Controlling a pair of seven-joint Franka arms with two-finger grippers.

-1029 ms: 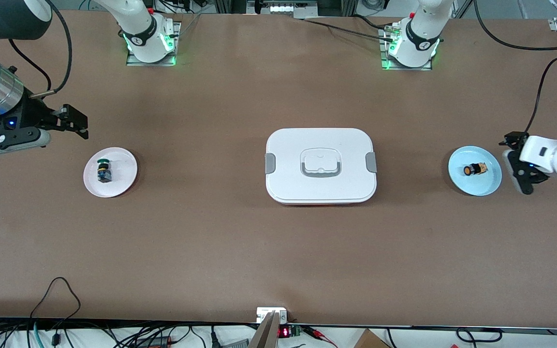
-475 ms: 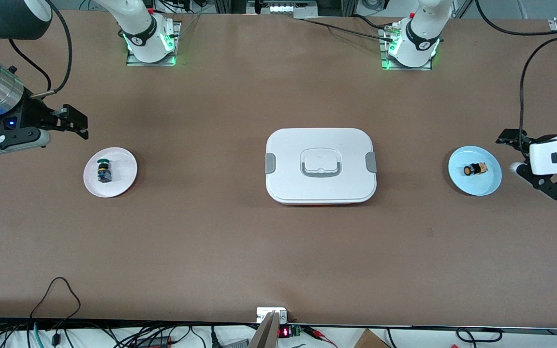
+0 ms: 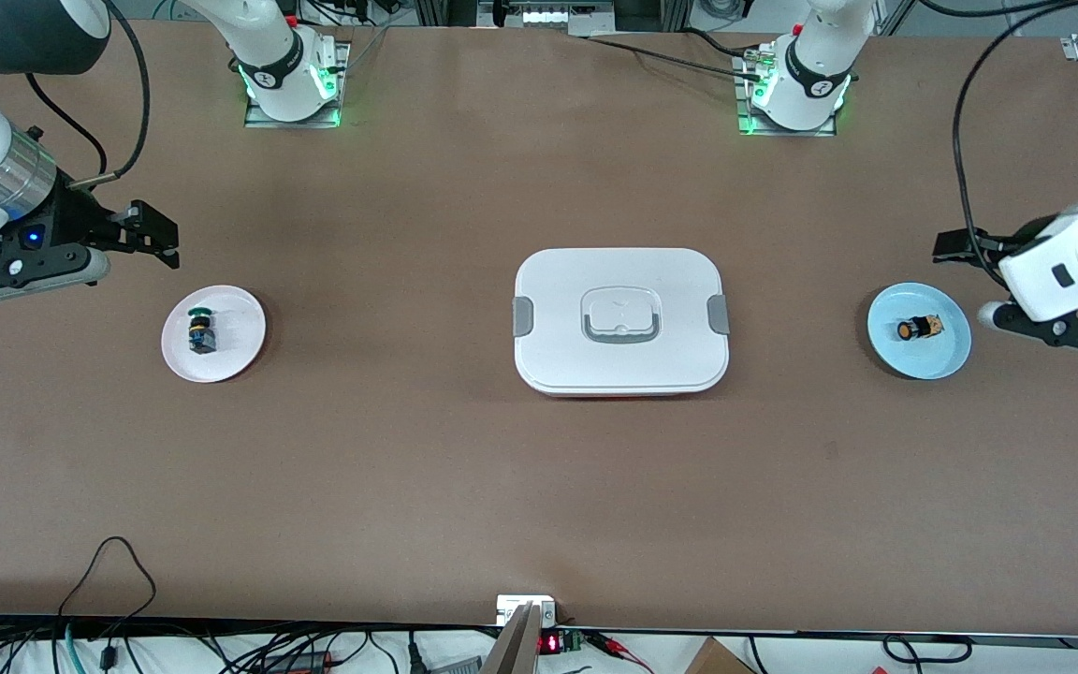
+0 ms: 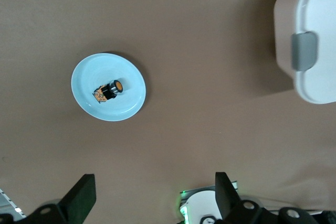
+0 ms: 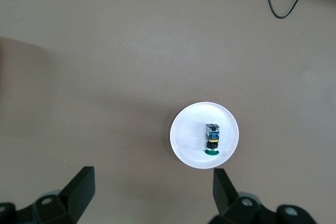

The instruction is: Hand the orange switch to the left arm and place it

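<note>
- Left gripper (image 3: 993, 285): draws back with jaws spread wide, holding nothing, over bare tabletop at the left arm's end, just beside the blue plate (image 3: 953, 358).
- Right gripper (image 3: 151, 236): equally spread and empty, up over the table at the right arm's end, near the white plate (image 3: 238, 348) but not above it; looks to be waiting.
- Box (image 3: 620, 321): sits lidded in the middle of the table, between the two plates and well apart from each (the one obstacle on a straight path from plate to plate).
- Blue plate, seen whole from the left wrist view (image 4: 89, 95): carries the orange switch and nothing else.
- White plate: carries only the green-capped switch (image 3: 199, 332), lying on its side.
- Orange switch (image 3: 917, 329): lies on its side on the blue plate, clear of both grippers.
- Progress, judging from the layout: orange switch handed to the left arm and set down on the blue plate. Remaining: only for the left arm to finish drawing back.
</note>
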